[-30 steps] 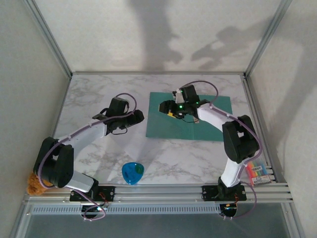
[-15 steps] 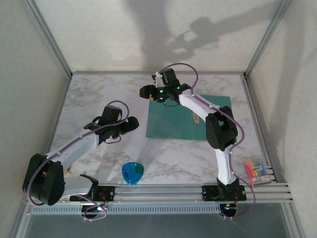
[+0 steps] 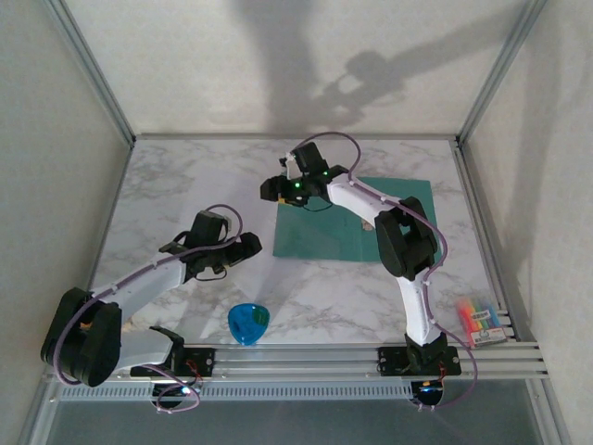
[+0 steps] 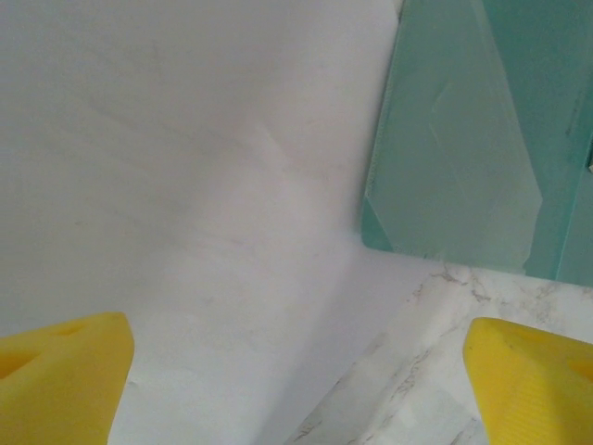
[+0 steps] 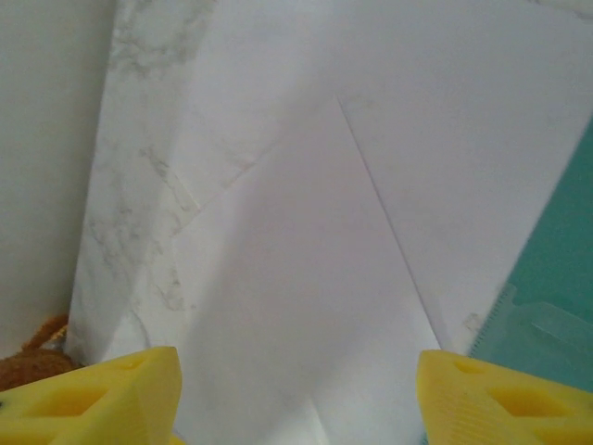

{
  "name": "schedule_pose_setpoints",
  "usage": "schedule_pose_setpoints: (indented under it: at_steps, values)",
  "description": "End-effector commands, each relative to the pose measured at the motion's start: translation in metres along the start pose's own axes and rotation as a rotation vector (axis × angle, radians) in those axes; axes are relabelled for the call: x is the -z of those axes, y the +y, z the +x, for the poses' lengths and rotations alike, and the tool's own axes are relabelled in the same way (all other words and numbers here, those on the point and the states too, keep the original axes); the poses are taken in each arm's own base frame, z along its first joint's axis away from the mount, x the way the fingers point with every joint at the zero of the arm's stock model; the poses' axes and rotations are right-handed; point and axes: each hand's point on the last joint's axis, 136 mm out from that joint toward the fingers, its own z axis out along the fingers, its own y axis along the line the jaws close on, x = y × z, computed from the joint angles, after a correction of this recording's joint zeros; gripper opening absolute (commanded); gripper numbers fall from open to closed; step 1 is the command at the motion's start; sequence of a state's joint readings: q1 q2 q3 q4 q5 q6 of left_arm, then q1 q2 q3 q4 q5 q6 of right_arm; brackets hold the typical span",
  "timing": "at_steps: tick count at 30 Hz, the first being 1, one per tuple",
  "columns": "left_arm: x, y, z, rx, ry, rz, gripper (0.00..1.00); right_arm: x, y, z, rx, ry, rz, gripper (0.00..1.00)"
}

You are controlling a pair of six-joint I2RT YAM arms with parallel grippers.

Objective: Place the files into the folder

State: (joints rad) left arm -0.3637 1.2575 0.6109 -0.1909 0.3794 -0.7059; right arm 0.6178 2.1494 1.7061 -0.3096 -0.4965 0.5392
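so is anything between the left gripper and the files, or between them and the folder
Nothing visible does. The left gripper hangs open over the files, with bare paper beneath it, and the folder lies right beside them.

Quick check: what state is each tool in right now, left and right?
Left tool: open, holding nothing.
Right tool: open, holding nothing.

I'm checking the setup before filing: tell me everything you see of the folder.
The folder is a teal rectangle, thin like card or plastic, lying flat on the marble table. The left wrist view shows a paler panel with a slanted corner. White sheets meet its left edge; the right arm reaches over it.
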Motion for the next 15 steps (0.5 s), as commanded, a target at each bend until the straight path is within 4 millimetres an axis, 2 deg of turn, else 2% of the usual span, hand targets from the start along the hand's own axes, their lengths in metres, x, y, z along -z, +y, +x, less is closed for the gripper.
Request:
schedule_pose_setpoints:
  at_steps: [1,6,11,15]
  values:
    - [-0.004,0.005,0.002,0.014,0.001,0.011,0.92,-0.001,0.002,0.008,-0.007,0.005,-0.006,0.68]
    - [-0.014,0.017,0.006,0.007,0.029,-0.022,0.91,-0.008,0.002,0.014,-0.023,0.014,-0.027,0.68]
    - [-0.016,0.029,0.0,0.008,0.018,-0.059,0.9,-0.01,0.005,0.017,-0.013,0.018,-0.032,0.68]
    - [-0.017,0.049,-0.002,-0.006,0.027,-0.123,0.89,-0.012,0.005,0.02,-0.016,0.03,-0.036,0.68]
